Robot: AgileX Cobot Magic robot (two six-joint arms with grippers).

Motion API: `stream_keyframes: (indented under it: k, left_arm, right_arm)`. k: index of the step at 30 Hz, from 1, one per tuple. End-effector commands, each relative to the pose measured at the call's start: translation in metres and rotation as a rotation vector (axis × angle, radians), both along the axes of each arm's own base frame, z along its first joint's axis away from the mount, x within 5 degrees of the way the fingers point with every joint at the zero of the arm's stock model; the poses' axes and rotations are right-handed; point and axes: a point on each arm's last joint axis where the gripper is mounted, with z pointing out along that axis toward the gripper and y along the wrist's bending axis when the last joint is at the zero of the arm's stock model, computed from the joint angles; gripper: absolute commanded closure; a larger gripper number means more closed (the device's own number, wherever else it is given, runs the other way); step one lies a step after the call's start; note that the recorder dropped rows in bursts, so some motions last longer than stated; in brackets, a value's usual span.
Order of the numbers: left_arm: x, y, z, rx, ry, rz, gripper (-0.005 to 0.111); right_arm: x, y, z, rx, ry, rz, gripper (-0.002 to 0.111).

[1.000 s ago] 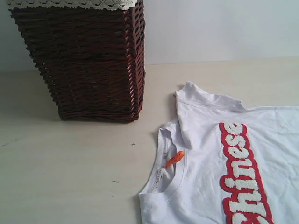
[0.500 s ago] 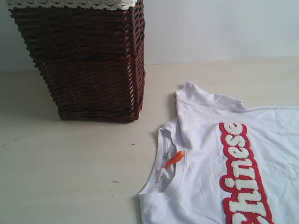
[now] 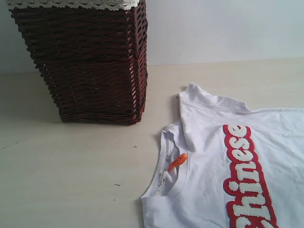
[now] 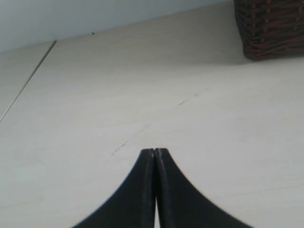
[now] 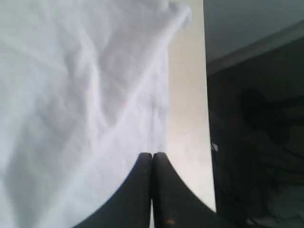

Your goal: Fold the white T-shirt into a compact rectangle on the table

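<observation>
From the exterior camera: a white T-shirt [image 3: 213,156] lies spread face up at the right of a pale cream bench [image 3: 71,180], running out of view at the right and near edges. Its collar opens toward the left, showing a small orange neck tag [image 3: 177,161]. Fuzzy white lettering [image 3: 247,175] outlined in red runs down the chest. One short sleeve [image 3: 190,121] is folded in over the shoulder, and the cotton shows soft creases. A dark brown wicker basket [image 3: 85,66] with white lace edging [image 3: 71,4] stands at the far left, apart from the shirt. A broad stretch of bare, smooth benchtop with a few dark specks lies open in front of it. A plain pale wall [image 3: 223,28] closes off the back.

From the left wrist camera: the left pincer [image 4: 155,151] is closed tip to tip with nothing in it, poised over empty bench [image 4: 142,85]. The basket's woven corner [image 4: 270,28] stands well apart, and a thin seam [image 4: 28,80] crosses the surface off to one side.

From the right wrist camera: the right pincer [image 5: 152,154] is likewise pressed closed and holds nothing, set over rumpled white cloth of the shirt [image 5: 71,95] near its edge. A narrow strip of bare bench [image 5: 187,109] runs beside the fabric before the bench's straight edge gives way to a dark room.
</observation>
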Motion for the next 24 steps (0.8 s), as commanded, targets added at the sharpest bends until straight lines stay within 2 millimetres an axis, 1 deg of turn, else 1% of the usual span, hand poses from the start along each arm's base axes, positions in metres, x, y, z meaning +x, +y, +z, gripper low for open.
stream_keyframes:
  k: [1,2,3,4,6,8,9,11,13,15,18,20,22,24]
  left_arm:
    - [0.0,0.0,0.001,-0.014,-0.006,0.004,0.107]
    - [0.0,0.0,0.001,-0.014,-0.006,0.004,0.107]
    - [0.0,0.0,0.001,-0.014,-0.006,0.004,0.107]
    - [0.0,0.0,0.001,-0.014,-0.006,0.004,0.107]
    - [0.0,0.0,0.001,-0.014,-0.006,0.004,0.107]
    - [0.0,0.0,0.001,-0.014,-0.006,0.004,0.107]
    - [0.0,0.0,0.001,-0.014,-0.006,0.004,0.107]
    - [0.0,0.0,0.001,-0.014,-0.006,0.004,0.107]
    - [0.0,0.0,0.001,-0.014,-0.006,0.004,0.107]
    - [0.0,0.0,0.001,-0.014,-0.006,0.004,0.107]
    - [0.0,0.0,0.001,-0.014,-0.006,0.004,0.107]
    - [0.0,0.0,0.001,-0.014,-0.006,0.004,0.107]
    - [0.0,0.0,0.001,-0.014,-0.006,0.004,0.107]
    - [0.0,0.0,0.001,-0.014,-0.006,0.004,0.107]
  right_arm:
    - [0.02,0.034,0.017,0.519,-0.437,-0.442,0.108]
    - [0.02,0.039,0.019,0.644,-0.493,-0.551,0.108]
    - [0.021,0.049,0.022,0.814,-0.57,-0.683,0.108]
    - [0.022,0.055,0.026,0.858,-0.594,-0.693,0.108]
    - [0.026,0.077,0.038,0.864,-0.59,-0.577,0.108]
    - [0.025,0.1,0.054,0.875,-0.597,-0.454,0.108]
    - [0.022,0.116,0.068,0.894,-0.623,-0.375,0.108]
    - [0.015,0.131,0.081,0.892,-0.631,-0.277,0.108]
    - [0.003,0.144,0.095,0.836,-0.611,-0.146,0.108]
    - [-0.012,0.155,0.105,0.743,-0.555,-0.011,0.108]
    - [-0.04,0.167,0.116,0.675,-0.489,0.115,0.108]
    - [-0.057,0.172,0.125,0.672,-0.5,0.172,0.108]
    - [-0.076,0.176,0.134,0.675,-0.55,0.233,0.108]
    - [-0.092,0.176,0.135,0.649,-0.601,0.293,0.108]
